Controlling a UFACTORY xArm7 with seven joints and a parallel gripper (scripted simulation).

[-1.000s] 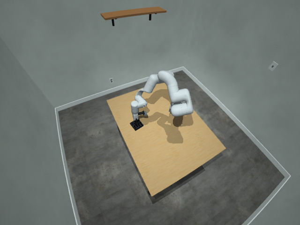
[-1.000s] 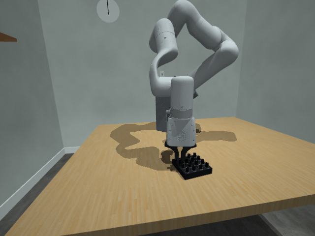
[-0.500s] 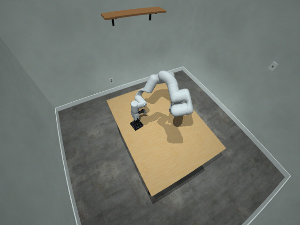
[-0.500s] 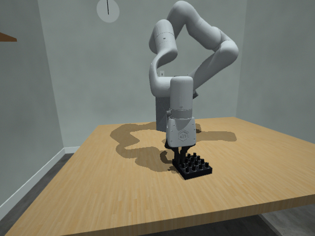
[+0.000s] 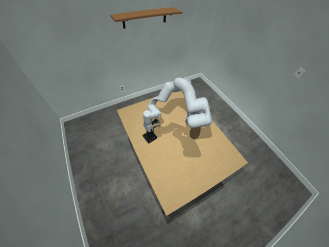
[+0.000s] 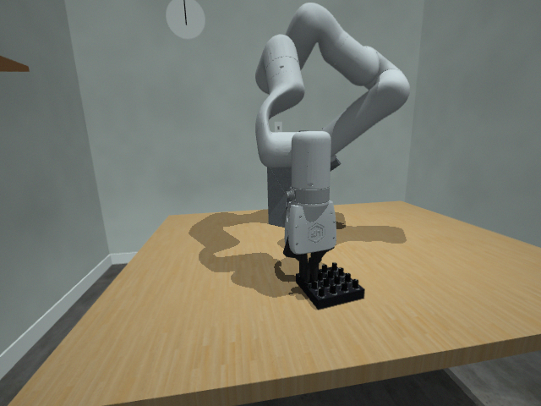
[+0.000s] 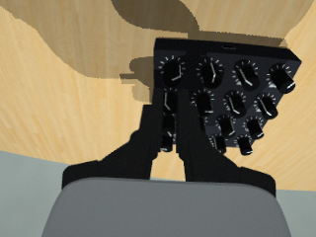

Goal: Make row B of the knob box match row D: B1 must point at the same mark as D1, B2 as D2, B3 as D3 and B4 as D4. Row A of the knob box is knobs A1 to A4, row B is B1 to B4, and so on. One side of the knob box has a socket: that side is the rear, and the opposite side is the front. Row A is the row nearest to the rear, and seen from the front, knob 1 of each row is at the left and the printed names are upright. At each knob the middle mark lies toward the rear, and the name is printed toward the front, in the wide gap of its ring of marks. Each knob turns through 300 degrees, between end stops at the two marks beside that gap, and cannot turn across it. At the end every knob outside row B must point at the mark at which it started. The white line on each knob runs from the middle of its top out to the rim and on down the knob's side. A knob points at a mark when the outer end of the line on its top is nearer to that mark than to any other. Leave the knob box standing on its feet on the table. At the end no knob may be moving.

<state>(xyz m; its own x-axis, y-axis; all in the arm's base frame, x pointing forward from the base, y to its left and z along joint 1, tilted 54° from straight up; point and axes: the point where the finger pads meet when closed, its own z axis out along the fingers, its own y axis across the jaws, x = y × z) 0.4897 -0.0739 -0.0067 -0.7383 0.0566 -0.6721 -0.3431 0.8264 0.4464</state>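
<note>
The black knob box [image 5: 150, 138] [image 6: 345, 295] [image 7: 264, 58] stands on its feet on the wooden table [image 5: 185, 172] [image 6: 174, 331], near the table's left edge in the top view. In the wrist view its socket side is the far side, so row A is the far row. My gripper [image 5: 150, 131] [image 6: 311, 272] [image 7: 170, 102] points straight down over the box's left column. It is shut on knob B1 [image 7: 170, 98], the left knob of the second row. B2 [image 7: 203, 101], B3 [image 7: 235, 102] and B4 [image 7: 267, 106] stand free to its right. The fingers hide parts of the left column's nearer knobs.
The arm's base [image 5: 198, 119] stands on the table behind the box. A wooden shelf [image 5: 146, 13] hangs on the far wall. The table's left edge is close to the box.
</note>
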